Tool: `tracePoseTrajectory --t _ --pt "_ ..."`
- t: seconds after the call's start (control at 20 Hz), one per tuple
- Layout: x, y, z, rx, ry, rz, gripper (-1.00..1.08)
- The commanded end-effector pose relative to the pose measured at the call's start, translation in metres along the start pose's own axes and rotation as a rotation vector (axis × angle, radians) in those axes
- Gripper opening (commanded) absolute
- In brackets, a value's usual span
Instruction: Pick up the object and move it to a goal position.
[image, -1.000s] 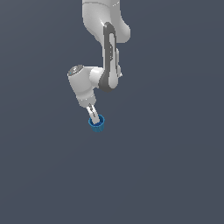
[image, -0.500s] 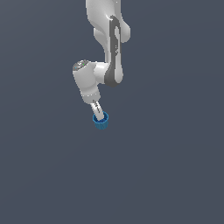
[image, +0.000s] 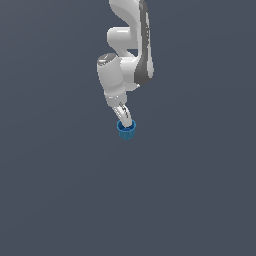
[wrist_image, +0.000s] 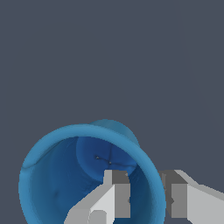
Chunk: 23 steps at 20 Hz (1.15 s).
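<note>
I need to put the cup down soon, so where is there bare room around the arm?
Bare grey surface lies all around the blue cup, on both exterior-view sides and below it. The only crowded spot is at the cup, where the gripper jaws straddle its wall.

White robot arm (image: 127, 55) seen hanging down from the top edge, gripper (image: 127, 123) at its lower end, fingers closed on the rim of a small blue cup (image: 127, 131), cup placed directly under the arm, plain dark grey background.

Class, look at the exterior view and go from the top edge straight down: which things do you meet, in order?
White robot arm → end effector → blue cup → bare grey ground.
</note>
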<state>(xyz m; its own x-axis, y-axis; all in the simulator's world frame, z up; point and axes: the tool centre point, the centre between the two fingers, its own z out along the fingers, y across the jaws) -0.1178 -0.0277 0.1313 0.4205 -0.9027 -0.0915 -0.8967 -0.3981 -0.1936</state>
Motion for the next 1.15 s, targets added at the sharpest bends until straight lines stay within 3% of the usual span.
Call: tracePoseTrajectory --t 0.0,0.55,1.1 --pt "-0.018 -0.005 -0.012 0.002 0.002 0.0 -1.0" --pt "-0.08 -0.02 -0.051 0.001 0.004 0.0 -1.0" --pt "-0.101 -0.026 -0.064 0.001 0.002 0.0 -1.0"
